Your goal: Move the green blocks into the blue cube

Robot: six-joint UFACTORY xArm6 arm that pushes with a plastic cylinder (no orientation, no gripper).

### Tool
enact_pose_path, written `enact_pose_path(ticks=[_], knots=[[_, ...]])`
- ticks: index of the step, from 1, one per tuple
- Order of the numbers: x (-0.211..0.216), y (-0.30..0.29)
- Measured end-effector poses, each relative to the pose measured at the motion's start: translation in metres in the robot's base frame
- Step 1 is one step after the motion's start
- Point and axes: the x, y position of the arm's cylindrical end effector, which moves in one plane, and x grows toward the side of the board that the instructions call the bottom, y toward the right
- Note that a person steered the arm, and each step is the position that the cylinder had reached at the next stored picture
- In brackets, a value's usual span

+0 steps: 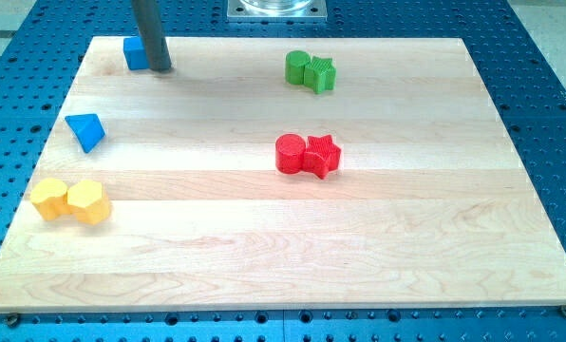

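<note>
A green cylinder (pixel 296 67) and a green star (pixel 321 73) stand touching each other near the view's top, right of the middle. The blue cube (pixel 135 53) sits at the view's top left, partly hidden behind my rod. My tip (pixel 161 69) rests on the board right beside the blue cube, at its right and lower side. The green blocks lie far to the right of my tip.
A blue triangular block (pixel 85 131) lies at the left. Two yellow blocks (pixel 69 200) sit touching at the lower left. A red cylinder (pixel 290 153) and a red star (pixel 322 156) touch in the middle. The wooden board (pixel 359 256) lies on a blue perforated table.
</note>
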Motion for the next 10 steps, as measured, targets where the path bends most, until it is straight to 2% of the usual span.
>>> enact_pose_path(ticks=[3, 5, 6, 7, 8, 9, 10], knots=[[-0.016, 0.201], [-0.014, 0.227], [0.023, 0.289], [0.073, 0.285], [0.069, 0.259], [0.027, 0.261], [0.025, 0.25]])
